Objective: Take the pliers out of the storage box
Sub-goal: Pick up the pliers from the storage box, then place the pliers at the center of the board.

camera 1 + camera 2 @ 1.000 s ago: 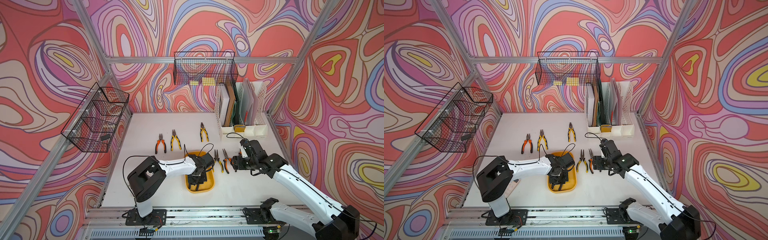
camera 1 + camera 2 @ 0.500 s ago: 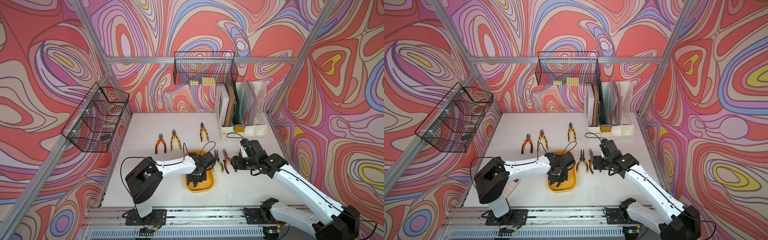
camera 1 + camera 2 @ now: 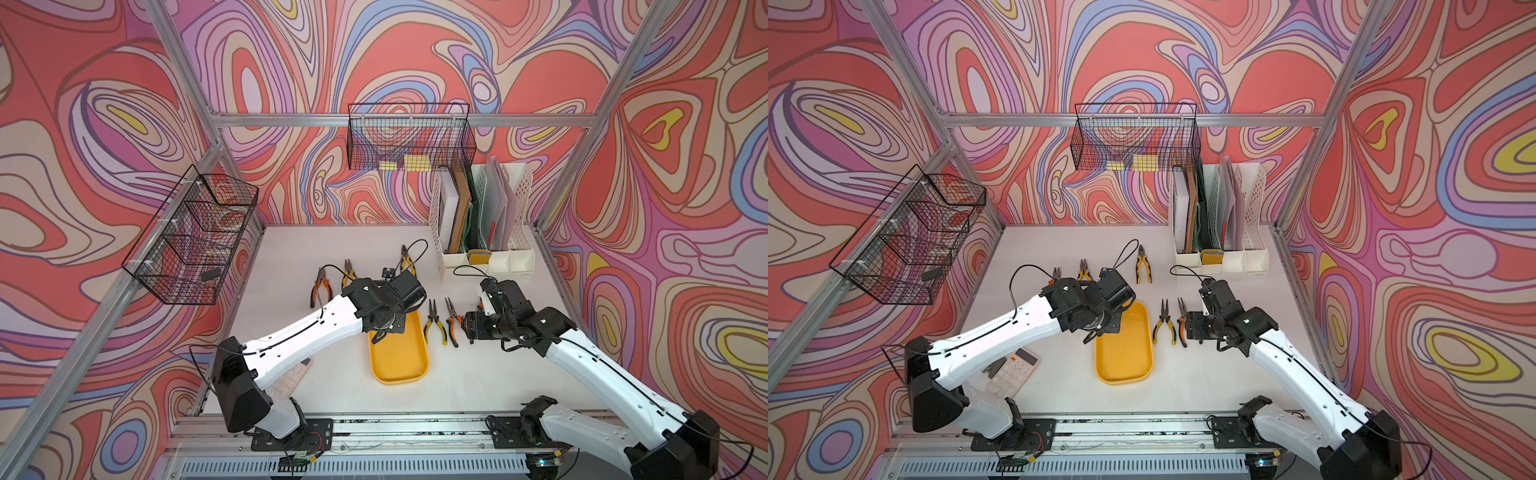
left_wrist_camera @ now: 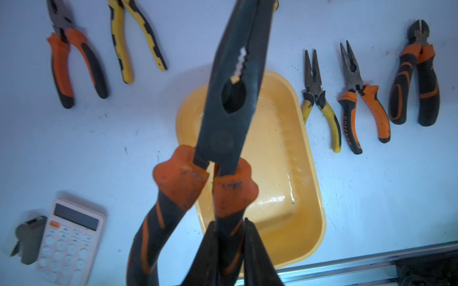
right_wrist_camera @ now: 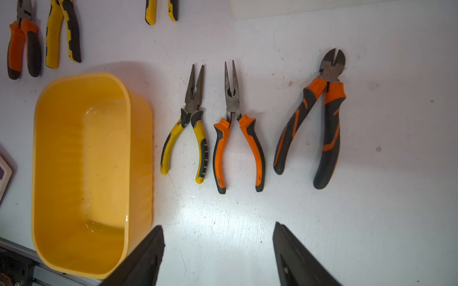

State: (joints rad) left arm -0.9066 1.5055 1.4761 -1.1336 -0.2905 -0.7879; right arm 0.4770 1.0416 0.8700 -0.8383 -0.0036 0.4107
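Now left tool (image 4: 229, 224) pinching one handle of orange-and-black pliers (image 4: 230, 99), holding them lifted over storage box (image 4: 285, 173). Right tool (image 5: 218, 229) hovering spread above tabletop (image 5: 371, 210), near three other pliers (image 5: 234, 123) lying beside box.

White calculator (image 3: 1011, 376) lies flat on the table (image 3: 1183, 386); back wire basket (image 3: 1136, 141) holds yellow pads (image 3: 1144, 162); white file rack (image 3: 1252, 216) holds upright folders (image 3: 1181, 212).

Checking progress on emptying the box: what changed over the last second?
The left gripper, shut on the orange-and-black pliers, rose, lifting them clear of the storage box, which now shows nothing inside. The right gripper stayed open and still; the six other pliers lay unmoved on the table.
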